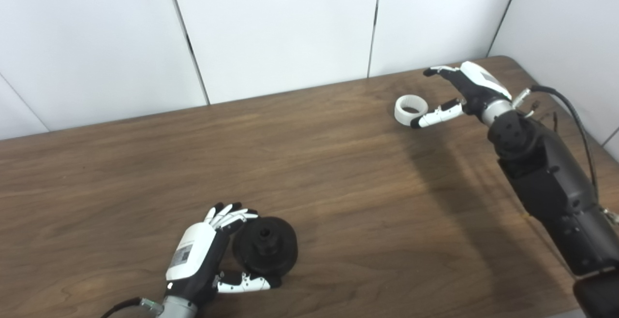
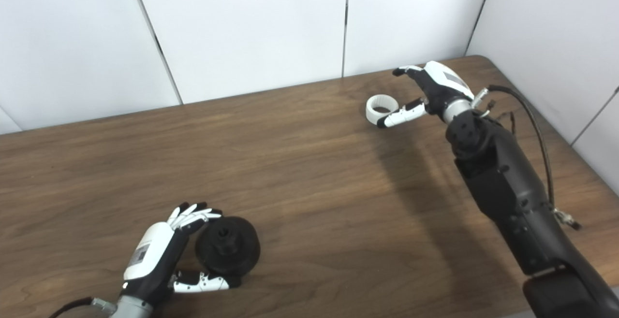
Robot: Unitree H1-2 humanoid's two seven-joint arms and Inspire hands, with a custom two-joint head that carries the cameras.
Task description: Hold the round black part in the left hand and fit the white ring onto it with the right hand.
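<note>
The round black part [image 1: 265, 246] lies flat on the wooden table [image 1: 338, 173] near the front left. My left hand [image 1: 203, 255] is beside it, fingers and thumb around its left side, closed on it. The white ring [image 1: 410, 108] lies on the table at the back right. My right hand [image 1: 459, 93] is open just right of the ring, its thumb tip next to the ring's front edge and its fingers reaching past the ring's far side. Both also show in the right eye view: black part [image 2: 227, 252], ring [image 2: 381, 107].
White wall panels [image 1: 280, 28] stand behind the table and along its right side. The table's back right corner [image 1: 503, 59] is close to my right hand. A black cable [image 1: 570, 110] loops off the right forearm.
</note>
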